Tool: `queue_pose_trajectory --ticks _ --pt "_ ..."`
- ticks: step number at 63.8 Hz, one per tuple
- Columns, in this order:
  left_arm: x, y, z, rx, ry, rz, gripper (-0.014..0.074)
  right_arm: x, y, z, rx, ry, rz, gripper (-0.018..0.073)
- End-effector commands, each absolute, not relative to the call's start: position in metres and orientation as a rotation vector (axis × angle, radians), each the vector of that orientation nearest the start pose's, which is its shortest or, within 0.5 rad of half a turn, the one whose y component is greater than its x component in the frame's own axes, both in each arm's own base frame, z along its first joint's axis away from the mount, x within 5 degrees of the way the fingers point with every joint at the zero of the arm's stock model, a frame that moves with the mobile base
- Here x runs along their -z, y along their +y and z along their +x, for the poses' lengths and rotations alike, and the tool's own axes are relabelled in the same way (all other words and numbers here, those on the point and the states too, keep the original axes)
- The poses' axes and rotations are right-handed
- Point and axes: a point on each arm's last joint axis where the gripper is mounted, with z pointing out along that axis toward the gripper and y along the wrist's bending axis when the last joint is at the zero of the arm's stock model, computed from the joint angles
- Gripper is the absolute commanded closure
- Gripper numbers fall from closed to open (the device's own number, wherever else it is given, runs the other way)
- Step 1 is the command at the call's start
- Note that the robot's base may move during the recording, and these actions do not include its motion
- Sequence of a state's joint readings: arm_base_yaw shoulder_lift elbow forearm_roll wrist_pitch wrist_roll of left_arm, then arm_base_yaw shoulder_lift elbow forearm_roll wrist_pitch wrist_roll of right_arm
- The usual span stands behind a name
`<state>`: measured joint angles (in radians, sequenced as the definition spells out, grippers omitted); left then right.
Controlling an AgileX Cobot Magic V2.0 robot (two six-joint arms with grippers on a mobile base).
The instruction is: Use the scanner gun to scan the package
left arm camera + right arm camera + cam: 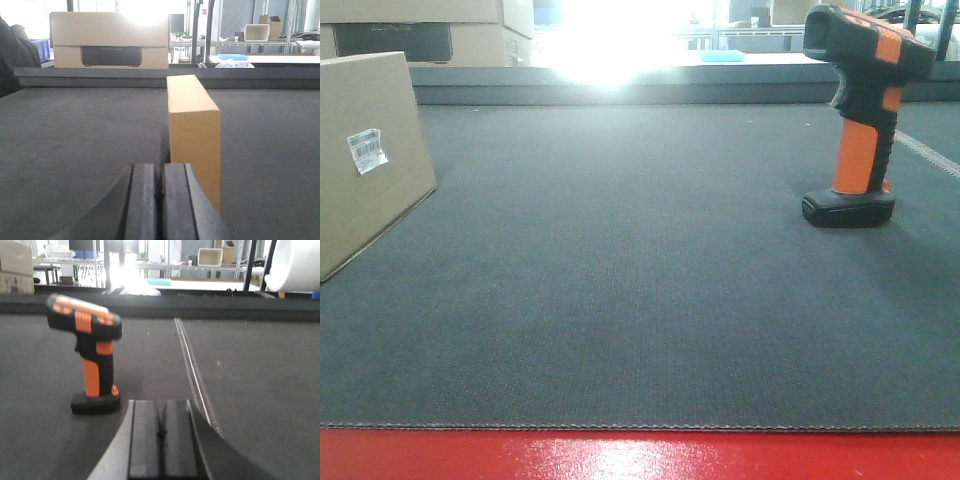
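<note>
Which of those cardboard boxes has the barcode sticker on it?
The plain brown box standing on the dark mat at the left carries the white barcode label. The large carton beyond the mat shows a black panel instead.

A big work hall, like a warehouse or a packing room.

Large cardboard boxes (110, 40) stand stacked at the back, and metal racks (235, 260) and long work tables (265, 58) fill the room behind. A wide dark mat (640, 300) covers the bench, and bright light pours in from the far side. Smaller boxes (272, 25) and a pale bin (210, 256) sit on the shelves.
</note>
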<state>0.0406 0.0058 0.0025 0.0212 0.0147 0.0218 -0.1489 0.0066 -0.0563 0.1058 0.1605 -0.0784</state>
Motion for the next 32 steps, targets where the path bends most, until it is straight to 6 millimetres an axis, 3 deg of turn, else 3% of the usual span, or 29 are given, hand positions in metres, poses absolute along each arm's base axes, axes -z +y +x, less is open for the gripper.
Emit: queue_pose_trajectory --ticks 1,32 --pt "-0.2141 0.0019 0.0560 -0.059 1.474 0.004 0.0707 -0.2080 -0.0076 0.0556 0.090 1.561 0.131 0.0713" --pt "-0.2141 0.0019 0.0560 -0.059 1.474 0.004 0.0707 -0.2050 -0.0077 0.0560 0.090 1.568 0.132 0.0713"
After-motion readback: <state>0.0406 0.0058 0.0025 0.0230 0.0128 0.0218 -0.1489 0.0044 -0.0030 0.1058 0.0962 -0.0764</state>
